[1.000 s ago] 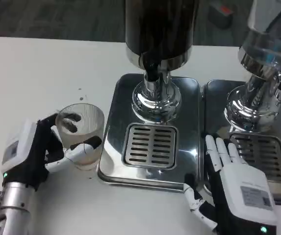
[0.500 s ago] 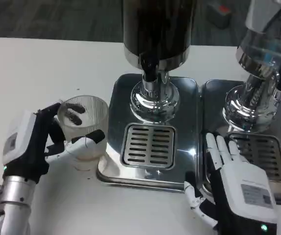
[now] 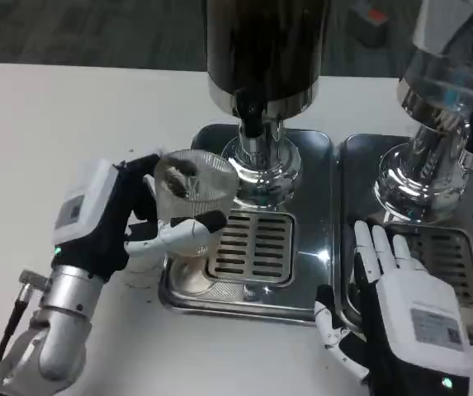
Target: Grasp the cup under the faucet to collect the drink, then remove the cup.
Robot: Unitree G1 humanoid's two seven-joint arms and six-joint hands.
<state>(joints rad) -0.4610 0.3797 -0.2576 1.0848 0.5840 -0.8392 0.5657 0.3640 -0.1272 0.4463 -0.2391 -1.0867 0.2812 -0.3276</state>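
My left hand (image 3: 108, 219) grips a clear ribbed cup (image 3: 193, 191) and holds it above the left edge of the steel drip tray (image 3: 302, 157). The cup sits just left of the black faucet spout (image 3: 253, 125) under the dark drink dispenser (image 3: 267, 45), not directly beneath it. The slotted grate (image 3: 253, 245) lies right of the cup. My right hand (image 3: 401, 305) rests flat, palm down with fingers spread, between the two drip trays and holds nothing.
A second dispenser with a clear tank (image 3: 451, 58) stands at the right on its own steel tray (image 3: 459, 264). White table (image 3: 63, 124) stretches to the left. A dark floor lies beyond the far table edge.
My left hand has lifted the cup off the table and carried it right and up, from beside the tray to over its left edge near the faucet. The right hand has barely moved.
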